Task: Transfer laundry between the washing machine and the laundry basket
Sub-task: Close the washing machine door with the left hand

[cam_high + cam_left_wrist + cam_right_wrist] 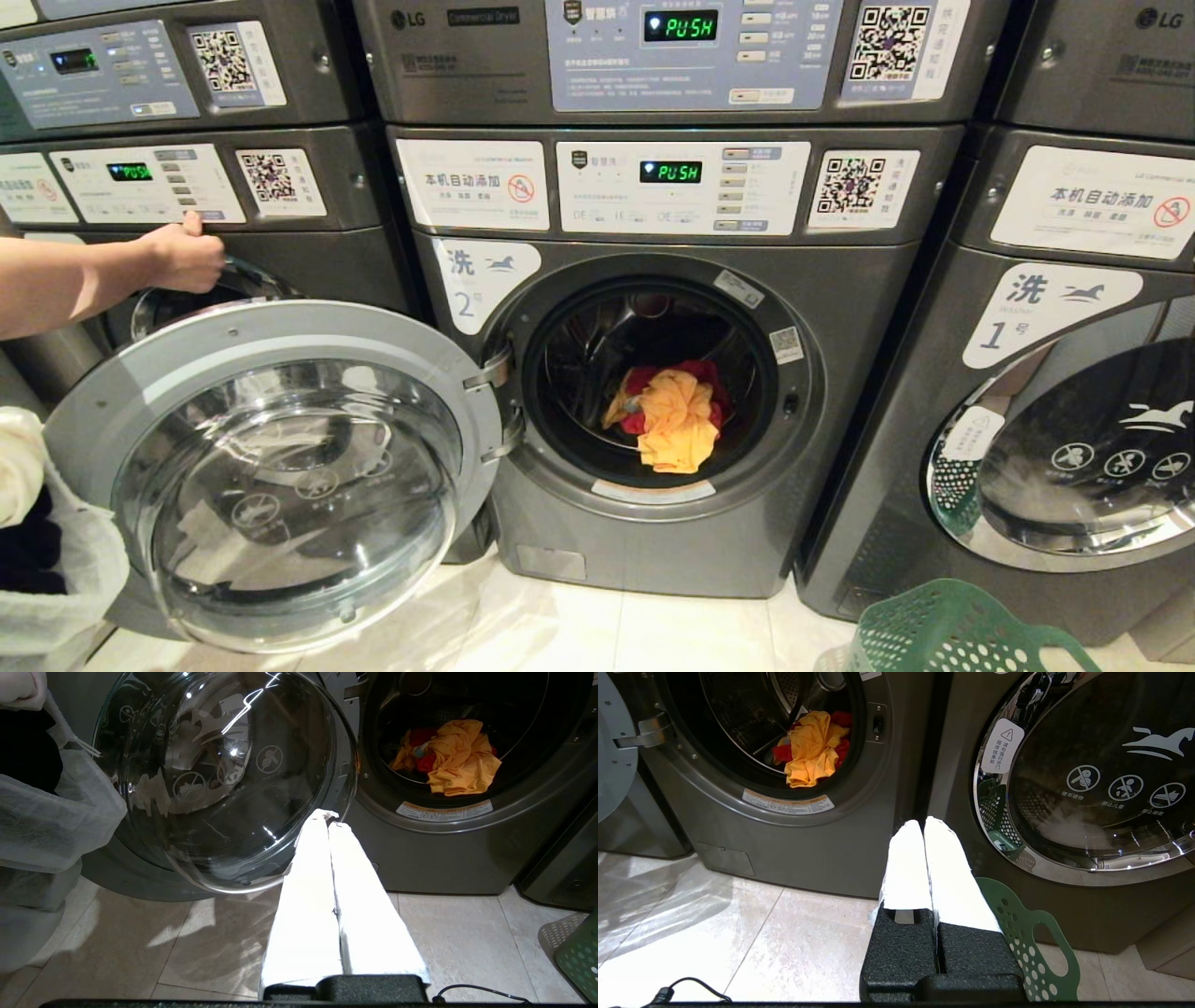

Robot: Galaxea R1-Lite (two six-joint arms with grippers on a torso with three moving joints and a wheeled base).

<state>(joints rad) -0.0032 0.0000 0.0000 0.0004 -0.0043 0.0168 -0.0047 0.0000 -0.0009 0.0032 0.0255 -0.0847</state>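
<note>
The washing machine labelled 2 stands in front of me with its round glass door swung wide open to the left. Orange and red laundry lies at the front of the drum, also seen as laundry and laundry in the wrist views. The green perforated laundry basket sits on the floor at the lower right, its rim just beside my right gripper. My left gripper is shut and empty, well above the floor by the open door. My right gripper is shut and empty too.
A person's hand reaches to the left machine's panel. A white mesh bag of clothes stands at the far left. Machine 1, door closed, is on the right. Pale floor tiles lie in front.
</note>
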